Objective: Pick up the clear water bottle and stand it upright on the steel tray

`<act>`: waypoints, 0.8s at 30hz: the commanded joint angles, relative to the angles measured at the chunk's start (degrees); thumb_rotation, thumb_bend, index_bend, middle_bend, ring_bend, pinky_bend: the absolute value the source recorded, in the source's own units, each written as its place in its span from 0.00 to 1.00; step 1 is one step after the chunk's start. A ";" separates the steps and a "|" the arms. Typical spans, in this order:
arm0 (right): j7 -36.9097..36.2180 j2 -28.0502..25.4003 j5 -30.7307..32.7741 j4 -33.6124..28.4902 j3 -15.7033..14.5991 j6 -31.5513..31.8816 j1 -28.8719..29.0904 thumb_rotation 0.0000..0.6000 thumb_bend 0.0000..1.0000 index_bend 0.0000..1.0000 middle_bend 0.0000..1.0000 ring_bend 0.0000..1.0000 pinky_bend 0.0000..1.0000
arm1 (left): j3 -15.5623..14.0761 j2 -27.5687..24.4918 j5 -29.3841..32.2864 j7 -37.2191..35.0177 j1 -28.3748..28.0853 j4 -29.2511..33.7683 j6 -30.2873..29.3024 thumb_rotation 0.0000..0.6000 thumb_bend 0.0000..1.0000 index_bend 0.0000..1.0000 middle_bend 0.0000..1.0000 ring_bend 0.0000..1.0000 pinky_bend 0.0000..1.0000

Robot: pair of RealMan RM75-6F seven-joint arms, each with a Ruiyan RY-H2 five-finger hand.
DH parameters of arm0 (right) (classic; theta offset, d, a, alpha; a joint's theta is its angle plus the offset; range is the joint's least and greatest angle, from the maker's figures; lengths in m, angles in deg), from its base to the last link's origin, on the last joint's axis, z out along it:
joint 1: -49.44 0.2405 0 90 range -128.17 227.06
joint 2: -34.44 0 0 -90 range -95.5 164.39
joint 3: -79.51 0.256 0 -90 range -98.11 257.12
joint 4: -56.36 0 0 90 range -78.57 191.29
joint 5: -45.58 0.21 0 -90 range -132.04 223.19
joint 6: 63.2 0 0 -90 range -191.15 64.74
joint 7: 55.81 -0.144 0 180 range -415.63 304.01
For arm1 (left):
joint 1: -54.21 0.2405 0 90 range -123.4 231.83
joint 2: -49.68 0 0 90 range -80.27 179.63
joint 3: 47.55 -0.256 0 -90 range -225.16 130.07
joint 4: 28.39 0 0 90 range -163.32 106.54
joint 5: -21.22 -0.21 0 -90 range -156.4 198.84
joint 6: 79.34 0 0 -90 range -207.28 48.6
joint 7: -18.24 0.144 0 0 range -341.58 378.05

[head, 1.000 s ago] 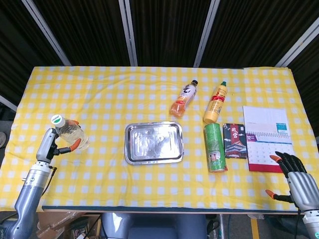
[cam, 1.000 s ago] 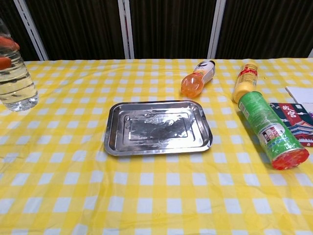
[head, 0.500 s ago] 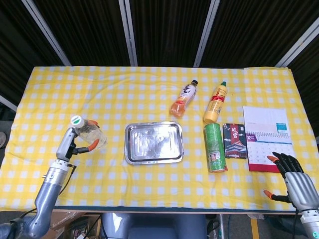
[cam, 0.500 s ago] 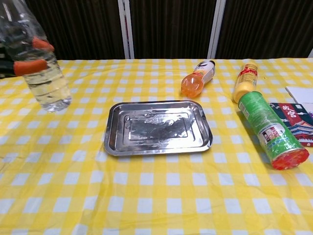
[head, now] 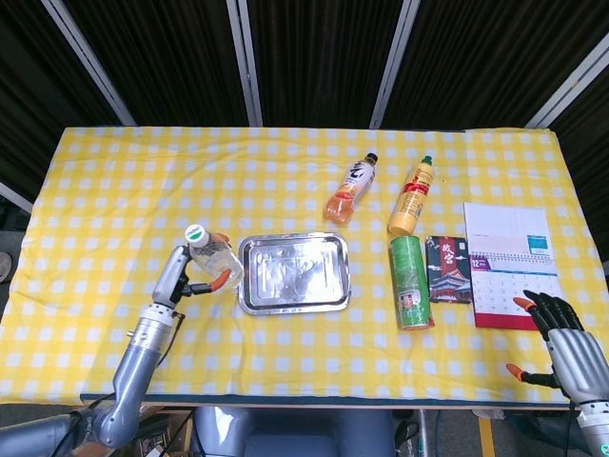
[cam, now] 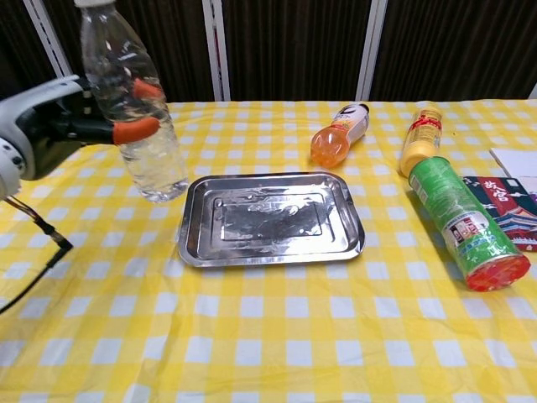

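My left hand [head: 181,278] [cam: 59,122] grips the clear water bottle [head: 213,259] [cam: 134,109] around its middle, orange fingertips wrapped on it. The bottle is held upright, slightly tilted, above the cloth just left of the steel tray [head: 295,272] [cam: 270,218]; its base hangs near the tray's left rim. The tray holds nothing. My right hand [head: 571,347] hovers at the table's front right corner with fingers apart, holding nothing; only the head view shows it.
An orange drink bottle [head: 350,188] [cam: 337,134] and a yellow bottle [head: 412,198] [cam: 419,138] lie behind the tray. A green can [head: 410,282] [cam: 461,222] lies to its right, beside a dark packet [head: 448,269] and a calendar [head: 510,262].
My left arm has carried the water bottle rightward, from the table's left side to just beside the tray's left rim. The right hand has barely moved.
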 commanded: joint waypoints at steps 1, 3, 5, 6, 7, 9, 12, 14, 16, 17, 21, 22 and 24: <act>0.74 0.20 0.07 -0.28 -0.06 -0.37 0.16 1.00 0.16 0.17 0.10 0.04 0.05 | 0.64 -10.62 -2.25 -1.48 4.99 5.69 -4.06 1.00 0.58 0.54 0.49 0.32 0.39; 1.35 0.40 0.10 -0.56 -0.10 -0.56 0.23 1.00 0.16 0.17 0.10 0.04 0.05 | 1.20 -15.67 -2.63 -2.69 7.65 7.33 -6.31 1.00 0.58 0.54 0.49 0.32 0.39; 1.92 0.55 0.04 -0.88 -0.18 -0.69 0.28 1.00 0.16 0.17 0.10 0.04 0.05 | 1.49 -20.86 -3.30 -5.23 10.58 8.10 -8.31 1.00 0.58 0.54 0.49 0.32 0.39; 2.03 0.61 0.00 -1.01 -0.22 -0.77 0.31 1.00 0.16 0.17 0.10 0.04 0.05 | 1.69 -23.08 -3.28 -7.00 12.03 7.88 -9.22 1.00 0.58 0.54 0.49 0.32 0.39; 2.06 0.67 0.00 -1.12 -0.27 -0.93 0.37 1.00 0.16 0.17 0.10 0.04 0.05 | 2.00 -25.29 -2.88 -9.17 13.70 6.96 -10.28 1.00 0.58 0.53 0.49 0.32 0.39; 2.10 0.75 0.14 -1.23 -0.33 -1.26 0.48 1.00 0.16 0.17 0.10 0.04 0.05 | 2.09 -28.88 -2.30 -15.26 16.39 4.35 -10.41 1.00 0.58 0.53 0.49 0.32 0.39; 2.70 1.06 0.15 -1.38 -0.43 -1.83 0.74 1.00 0.16 0.17 0.10 0.04 0.05 | 2.11 -30.63 -1.61 -22.31 17.53 -0.09 -8.13 1.00 0.58 0.53 0.49 0.32 0.39; 3.13 1.35 0.14 -1.47 -0.44 -2.35 1.06 1.00 0.16 0.17 0.10 0.04 0.05 | 2.26 -28.90 -2.51 -21.69 15.05 -0.21 -5.71 1.00 0.58 0.53 0.49 0.32 0.39; 3.15 1.37 0.35 -1.46 -0.37 -2.56 1.19 1.00 0.16 0.17 0.10 0.04 0.05 | 2.33 -27.04 -2.28 -19.24 13.48 0.66 -4.95 1.00 0.58 0.54 0.49 0.32 0.39; 3.06 1.35 0.47 -1.41 -0.32 -2.59 1.22 1.00 0.16 0.17 0.10 0.04 0.05 | 2.20 -25.98 -2.45 -17.88 12.68 1.30 -4.62 1.00 0.58 0.54 0.49 0.32 0.39; 2.03 1.02 0.99 -0.88 -0.10 -2.40 1.15 1.00 0.16 0.17 0.10 0.04 0.05 | 0.67 -19.41 -3.42 -11.60 9.12 4.05 -3.05 1.00 0.58 0.54 0.49 0.32 0.39; 1.74 0.92 0.96 -0.78 -0.09 -2.28 1.10 1.00 0.16 0.17 0.10 0.04 0.05 | 0.46 -17.57 -3.27 -10.17 8.10 4.63 -2.47 1.00 0.58 0.54 0.49 0.32 0.39; 1.19 0.73 0.85 -0.59 -0.10 -2.02 1.00 1.00 0.16 0.17 0.10 0.04 0.05 | 0.13 -13.57 -2.54 -6.84 5.80 5.50 -1.07 1.00 0.58 0.54 0.49 0.32 0.39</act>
